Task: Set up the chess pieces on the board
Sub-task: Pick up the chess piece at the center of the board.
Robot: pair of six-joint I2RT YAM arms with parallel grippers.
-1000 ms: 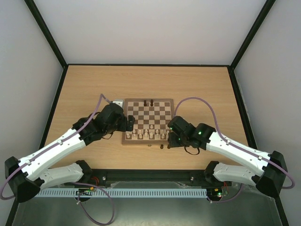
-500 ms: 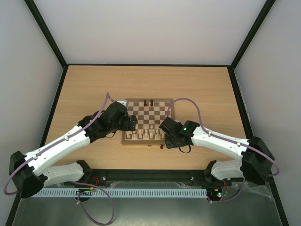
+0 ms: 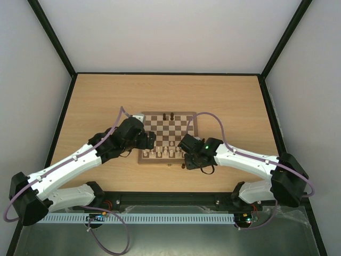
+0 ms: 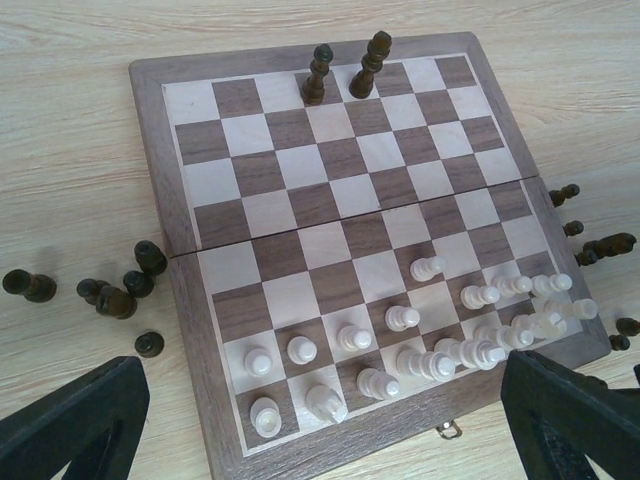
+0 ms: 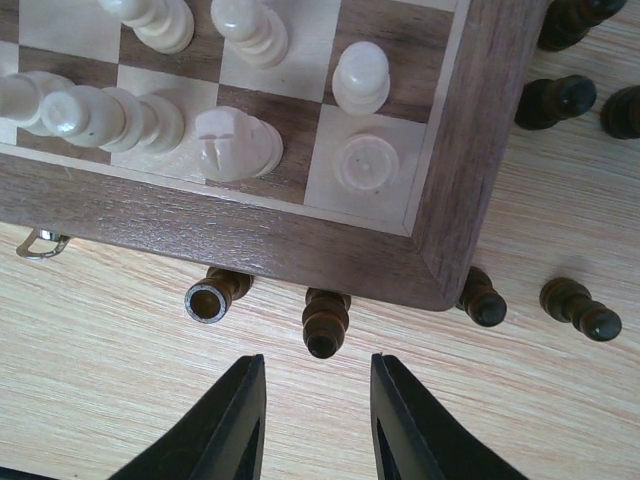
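Right wrist, my right tool (image 5: 316, 385): fingers set to a narrow gap with nothing in it, low over the worktop (image 5: 110, 400), because the loose dark men lie down here, off the board.
Dark pawn (image 5: 325, 320): on its side just ahead of my gap, its far end tucked against the board's edge. I judge it to be the piece I am lined up on, and that edge leaves little room behind it.
Hollow-based dark piece (image 5: 212, 297): toppled just left of the pawn, also against the edge.
Board (image 5: 445, 190): only its near right corner shows here.
Cream chessmen (image 5: 240, 143): crowded on the near squares, some overlapping in the view.
More dark chessmen (image 5: 580, 308): strewn on the worktop right of the corner.
Left wrist, my left tool (image 4: 320, 415): fingers at their widest and empty, held high by the board. I judge it is waiting clear of the right arm's work.
That view shows: two tall dark pieces (image 4: 318, 73) upright on the far row, and a dark cluster (image 4: 120, 295) on the worktop left of the board.
Top external: the left arm is at the board's left side, the right at its near right corner, but the pieces are too small to read. Only the right wrist shows the pawn lying down.
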